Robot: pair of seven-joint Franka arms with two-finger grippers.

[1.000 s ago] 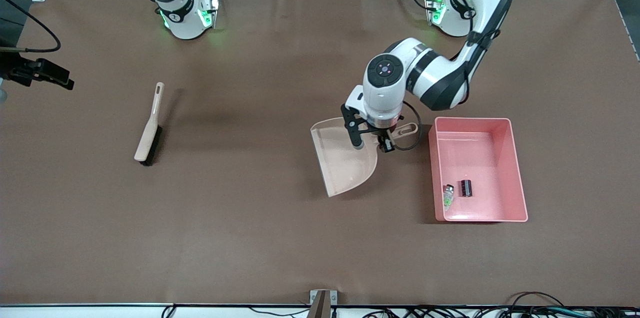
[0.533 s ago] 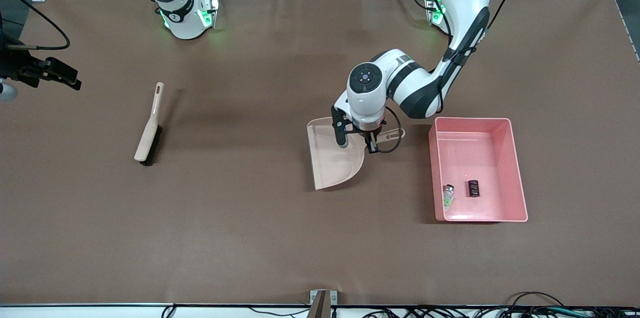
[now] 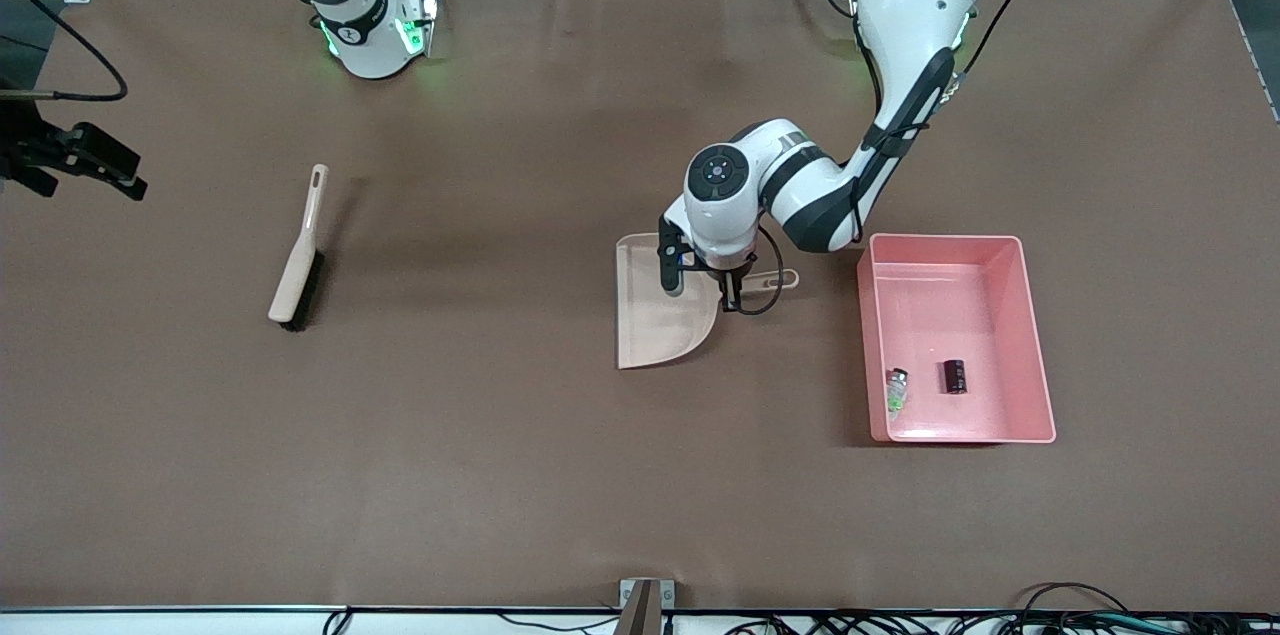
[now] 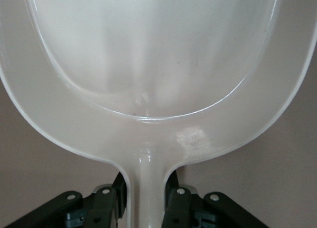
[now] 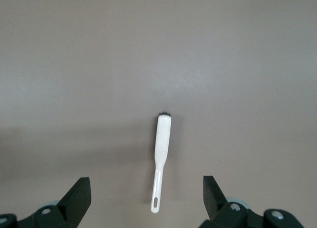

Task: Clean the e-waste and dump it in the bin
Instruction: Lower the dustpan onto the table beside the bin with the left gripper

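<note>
My left gripper is shut on the neck of the beige dustpan's handle. It holds the pan level and low over the table, beside the pink bin. In the left wrist view the fingers clamp the handle and the pan is empty. Both e-waste parts lie in the bin's near end: the whitish-grey one and the black ribbed block. My right gripper is open and empty, high above the brush.
The beige brush with black bristles lies on the brown mat toward the right arm's end. The right arm's hand shows at the edge of the front view. Cables run along the table's near edge.
My left gripper carried the dustpan away from the bin toward the right arm's end, levelling and lowering it. The black block rolled a little inside the bin. The right hand shifted slightly.
</note>
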